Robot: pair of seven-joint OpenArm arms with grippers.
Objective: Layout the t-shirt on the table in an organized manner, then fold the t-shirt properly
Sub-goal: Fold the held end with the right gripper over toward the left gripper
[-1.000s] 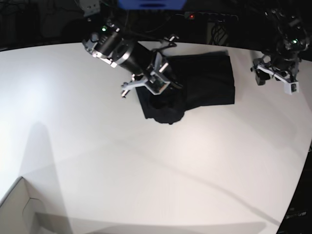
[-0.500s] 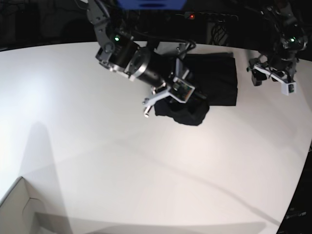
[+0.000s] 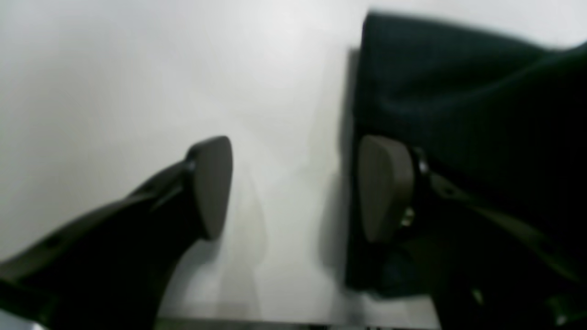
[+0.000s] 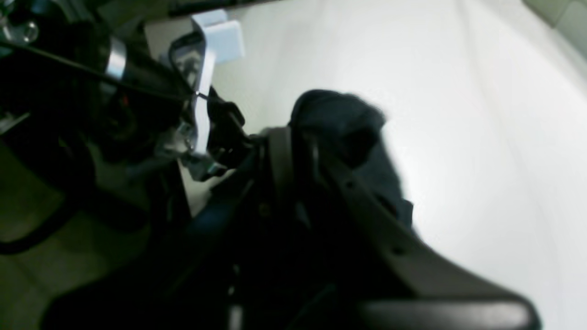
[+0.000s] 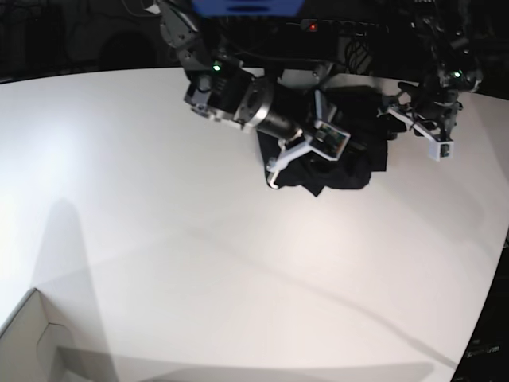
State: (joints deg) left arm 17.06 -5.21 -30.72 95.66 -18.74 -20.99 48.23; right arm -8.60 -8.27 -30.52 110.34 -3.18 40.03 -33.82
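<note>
The black t-shirt [image 5: 359, 165] lies bunched and partly folded at the far side of the white table [image 5: 199, 255]. My right gripper [image 5: 322, 163] is shut on a bunch of the t-shirt [image 4: 339, 119] and holds it over the rest of the garment. In the right wrist view the gripper [image 4: 298, 151] has the cloth sticking out past its tips. My left gripper [image 5: 398, 123] is open at the t-shirt's edge. In the left wrist view the gripper [image 3: 298, 188] has one pad [image 3: 211, 183] over bare table and the other [image 3: 385, 188] over the t-shirt's [image 3: 458, 91] edge.
A pale cardboard box corner [image 5: 32, 342] sits at the near left. The table's curved edge [image 5: 489, 302] runs down the right side. Dark equipment and cables stand behind the far edge. The left arm's white bracket [image 4: 206, 68] shows close beside my right gripper.
My right gripper has carried the held bunch of t-shirt toward my left gripper, over the rest of the garment. My left gripper has moved inward to the t-shirt's edge.
</note>
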